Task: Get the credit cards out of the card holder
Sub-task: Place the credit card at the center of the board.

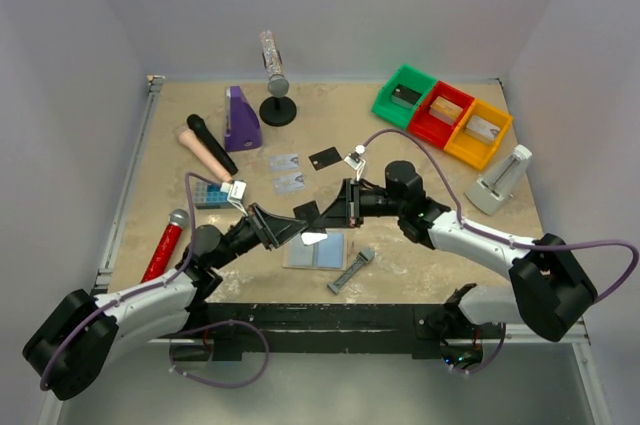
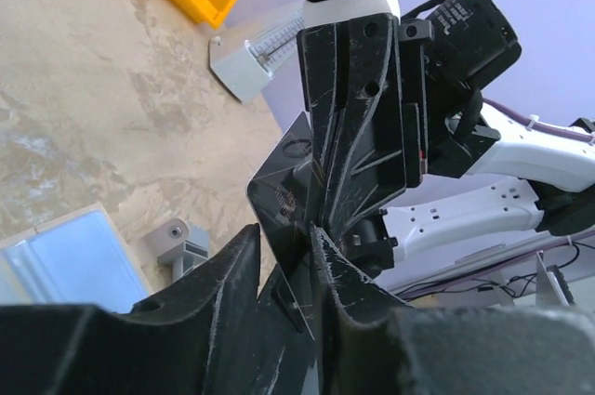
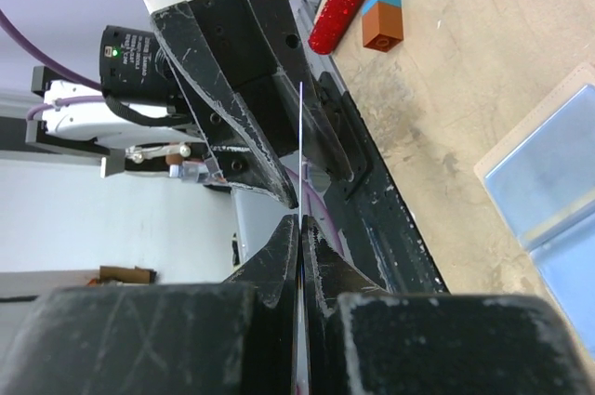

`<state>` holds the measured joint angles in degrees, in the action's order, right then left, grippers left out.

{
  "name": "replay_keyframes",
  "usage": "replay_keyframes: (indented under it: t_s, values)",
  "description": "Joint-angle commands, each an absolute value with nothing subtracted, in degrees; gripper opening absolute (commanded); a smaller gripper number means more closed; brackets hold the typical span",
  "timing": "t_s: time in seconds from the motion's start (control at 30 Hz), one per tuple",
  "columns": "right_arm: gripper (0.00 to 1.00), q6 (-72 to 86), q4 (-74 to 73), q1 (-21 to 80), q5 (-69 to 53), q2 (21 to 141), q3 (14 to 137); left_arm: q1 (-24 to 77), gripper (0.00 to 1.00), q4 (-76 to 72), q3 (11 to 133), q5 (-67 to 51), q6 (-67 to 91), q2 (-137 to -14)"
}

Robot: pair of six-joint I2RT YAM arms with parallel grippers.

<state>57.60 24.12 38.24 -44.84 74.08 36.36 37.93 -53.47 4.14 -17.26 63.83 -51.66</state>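
The card holder (image 1: pixel 318 251) lies open on the table, its pale blue panels up; it also shows in the wrist views (image 2: pixel 65 256) (image 3: pixel 558 163). Just above it my two grippers meet tip to tip. My right gripper (image 1: pixel 331 213) (image 3: pixel 300 220) is shut on a black credit card (image 1: pixel 308 212), seen edge-on (image 3: pixel 300 149) in its own view. My left gripper (image 1: pixel 302 229) (image 2: pixel 284 232) stands open around the same card (image 2: pixel 284 192), with a gap on one side. Two pale grey cards (image 1: pixel 288 171) and a black card (image 1: pixel 326 157) lie on the table further back.
A grey bar tool (image 1: pixel 350 270) lies right of the holder. A blue studded block (image 1: pixel 212 193), red glitter microphone (image 1: pixel 165 243), black microphone (image 1: pixel 212 143) and purple object (image 1: pixel 240 117) sit at the left. Green, red and yellow bins (image 1: pixel 440 113) and a grey stand (image 1: pixel 500 180) are at the right.
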Motion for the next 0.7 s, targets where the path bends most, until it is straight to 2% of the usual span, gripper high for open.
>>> replay_keyframes:
  t_s: [0.0, 0.07, 0.17, 0.2, 0.23, 0.3, 0.37, 0.5, 0.67]
  values:
    - [0.0, 57.1, 26.5, 38.8, -47.5, 73.7, 37.6, 37.9, 0.28, -60.4, 6.2, -19.9, 63.8, -52.2]
    - [0.0, 57.0, 26.2, 38.8, -48.0, 73.7, 37.7, 37.8, 0.22, -60.6, 6.4, -20.4, 63.7, -52.1]
    - [0.02, 56.0, 23.7, 38.8, -49.0, 73.3, 38.1, 37.7, 0.0, -60.2, 6.8, -21.2, 63.4, -52.0]
    - [0.16, 54.9, 21.6, 38.8, -49.7, 73.2, 38.5, 37.7, 0.0, -59.4, 6.9, -21.5, 63.3, -51.9]
    - [0.34, 53.8, 19.4, 38.8, -50.7, 72.7, 39.1, 37.7, 0.0, -58.5, 7.1, -22.1, 63.0, -51.5]
    - [0.49, 49.9, 11.9, 38.5, -51.2, 70.6, 40.3, 37.6, 0.0, -55.4, 8.1, -24.0, 62.2, -50.5]
    - [0.58, 42.2, 0.7, 37.8, -50.2, 67.3, 43.2, 37.4, 0.0, -48.6, 10.4, -27.8, 60.5, -49.5]
    - [0.65, 30.3, -17.5, 36.6, -49.6, 60.9, 49.1, 37.5, 0.0, -34.6, 18.3, -41.4, 54.2, -51.6]
    - [0.67, 20.7, -33.0, 36.5, -49.9, 57.7, 55.5, 38.4, 0.0, -29.4, 24.3, -55.4, 54.0, -57.7]
